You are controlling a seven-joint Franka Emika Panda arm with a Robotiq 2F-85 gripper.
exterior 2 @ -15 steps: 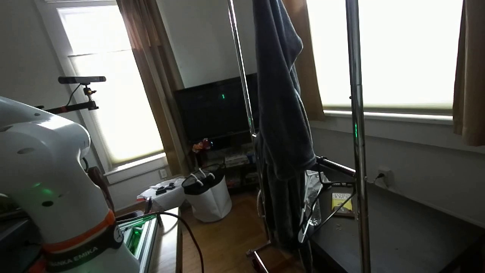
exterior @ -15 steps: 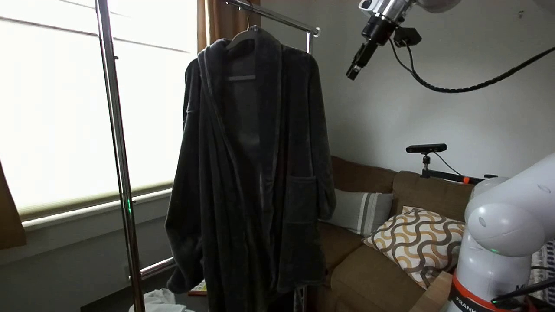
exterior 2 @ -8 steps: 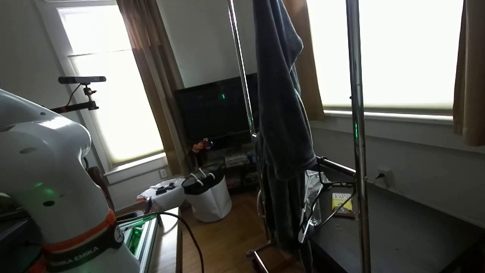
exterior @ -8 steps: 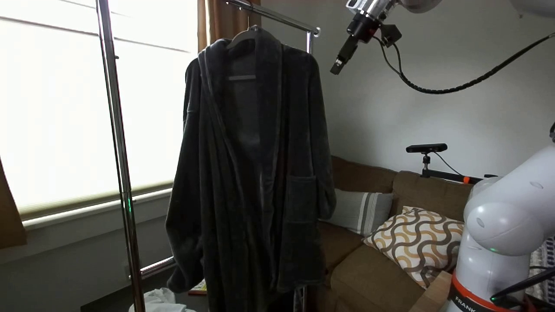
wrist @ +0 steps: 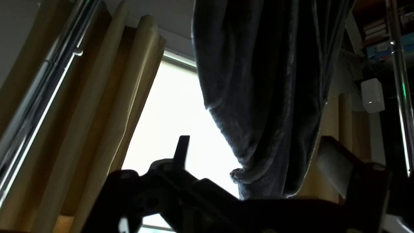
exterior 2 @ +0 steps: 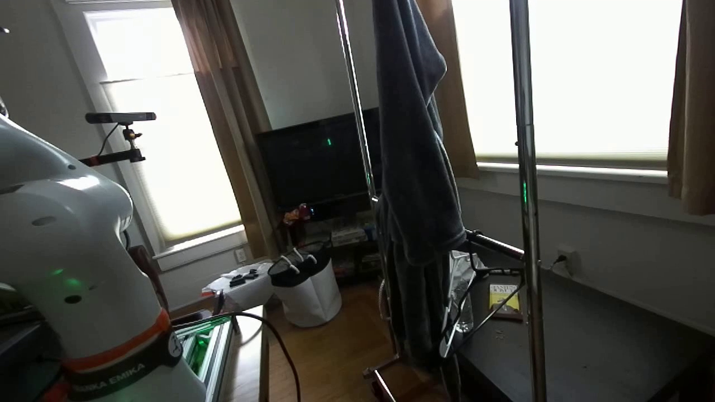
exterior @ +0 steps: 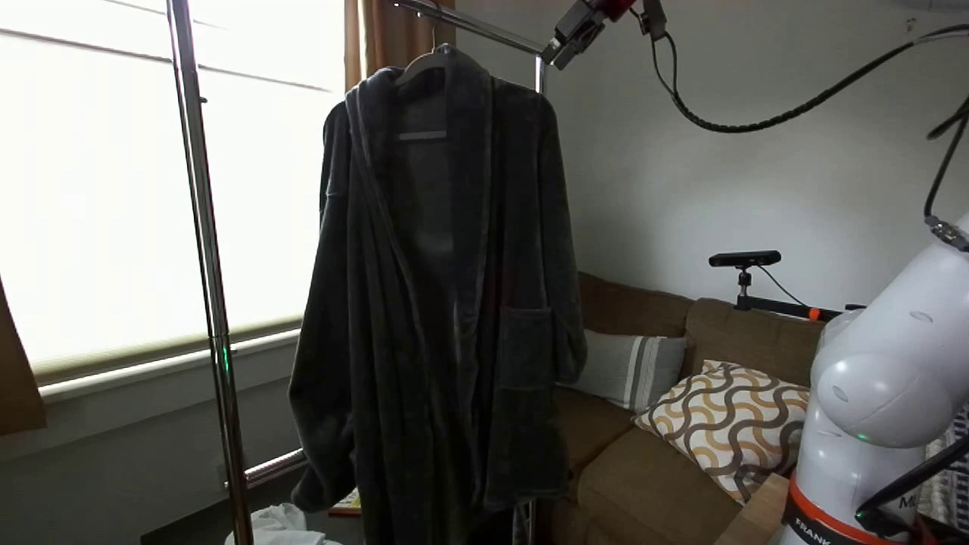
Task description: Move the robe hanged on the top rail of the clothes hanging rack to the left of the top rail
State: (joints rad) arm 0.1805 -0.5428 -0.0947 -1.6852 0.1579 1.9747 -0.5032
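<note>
Robe (exterior: 439,295) hangs by its hanger (exterior: 415,69) from the top rail (exterior: 484,32), so the end effector (exterior: 555,57), spread wide and empty, is held high, presumably to take that hanger.

Clear gap betw. robe (wrist: 271,90) & either rack post (wrist: 42,90) — top rail (exterior: 484,31) obst. above.

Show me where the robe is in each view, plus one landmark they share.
In an exterior view, the robe hangs just left of centre, seen from the front.
In an exterior view, the robe hangs right of centre, side-on, its top cut off by the frame.
In the wrist view, the robe hangs right of centre, running off the top edge.
Shared landmark: the rack's chrome posts, visible in all three.
</note>
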